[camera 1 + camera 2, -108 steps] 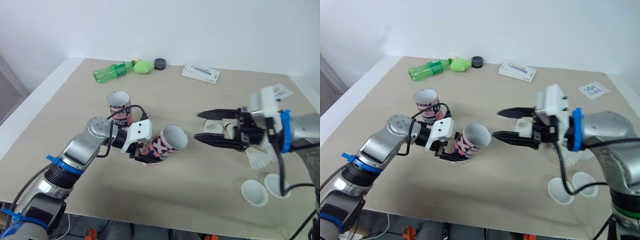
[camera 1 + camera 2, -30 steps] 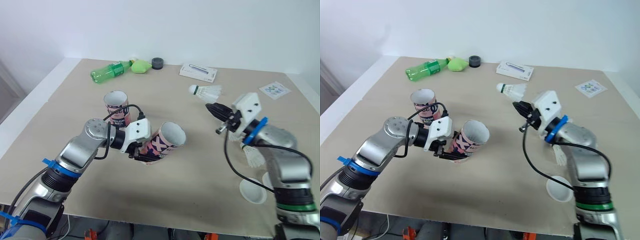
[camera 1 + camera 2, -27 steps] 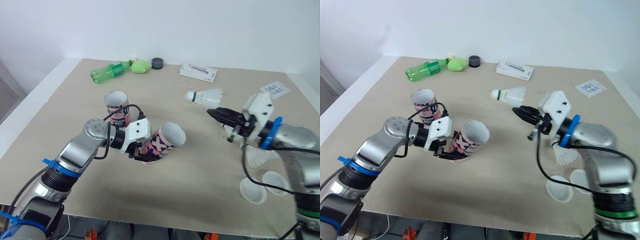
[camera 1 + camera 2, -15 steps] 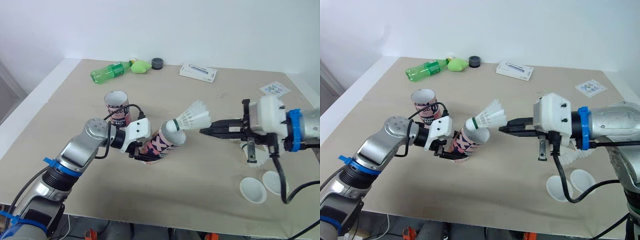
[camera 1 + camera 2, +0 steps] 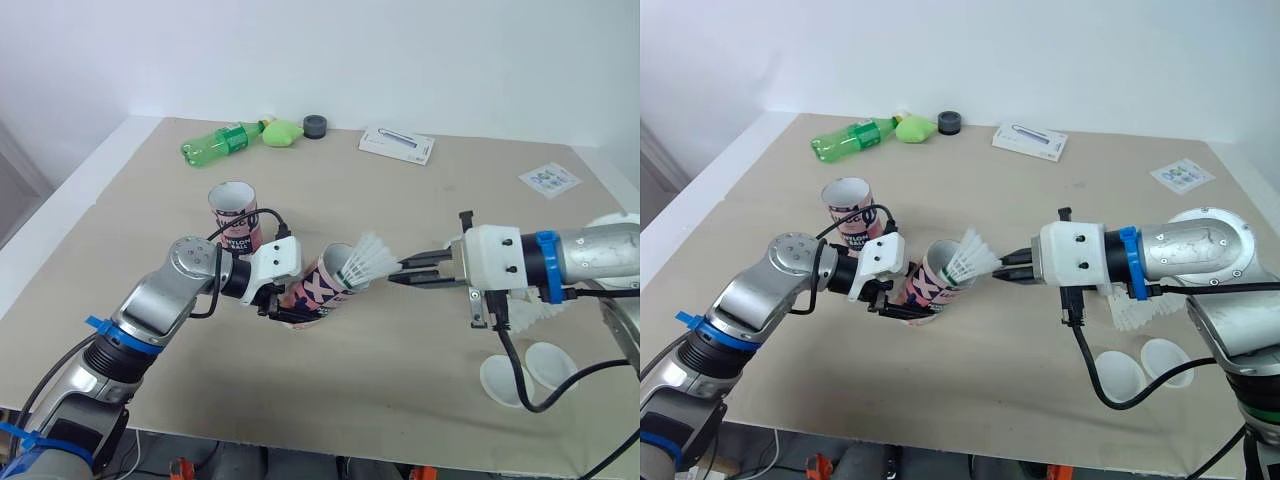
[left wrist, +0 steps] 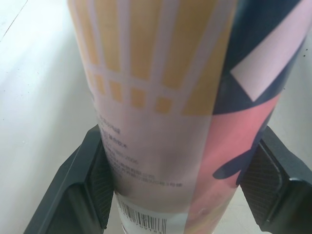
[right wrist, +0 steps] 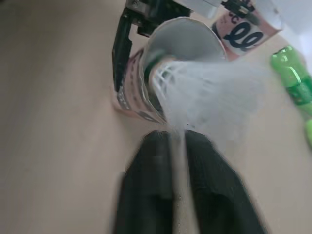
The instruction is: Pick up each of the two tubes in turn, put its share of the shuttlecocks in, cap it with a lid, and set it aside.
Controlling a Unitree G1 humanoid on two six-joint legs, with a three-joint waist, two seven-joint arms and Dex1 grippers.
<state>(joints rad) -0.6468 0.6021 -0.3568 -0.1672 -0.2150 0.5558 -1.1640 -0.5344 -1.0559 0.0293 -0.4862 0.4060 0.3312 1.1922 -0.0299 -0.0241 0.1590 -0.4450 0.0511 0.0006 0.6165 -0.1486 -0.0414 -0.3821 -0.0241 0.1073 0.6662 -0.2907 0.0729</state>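
- The left gripper (image 5: 283, 306) clamps the lower part of a patterned shuttlecock tube (image 5: 322, 288); in the left wrist view, one black finger (image 6: 90, 183) presses on each side of the tube wall
- The held tube sits near the middle of the table (image 5: 400, 420), towards the front edge. It is tilted, with its open mouth raised and facing the right edge
- Whether the base of the held tube touches the table cannot be determined
- The right gripper (image 5: 402, 273) is level with the tube mouth, its fingers nearly pressed together and pinching the rim of the feather skirt of a white shuttlecock (image 5: 366, 262)
- The cork end of the shuttlecock is inside the tube mouth; the skirt projects outside it, towards the right gripper
- A second tube (image 5: 237, 214) stands upright with its mouth open, just beside the held tube on the side nearer the back-left corner
- More white shuttlecocks (image 5: 537, 314) lie near the right edge, partly hidden by the right arm
- Two white lids (image 5: 507, 383) lie side by side, near the front-right corner
- Along the back edge, from left to right: a green plastic bottle (image 5: 213, 146) on its side, a small green object (image 5: 286, 132), a dark round cap (image 5: 318, 126) and a flat white box (image 5: 398, 146)
- A printed sticker sheet (image 5: 549, 180) lies near the right edge, towards the back
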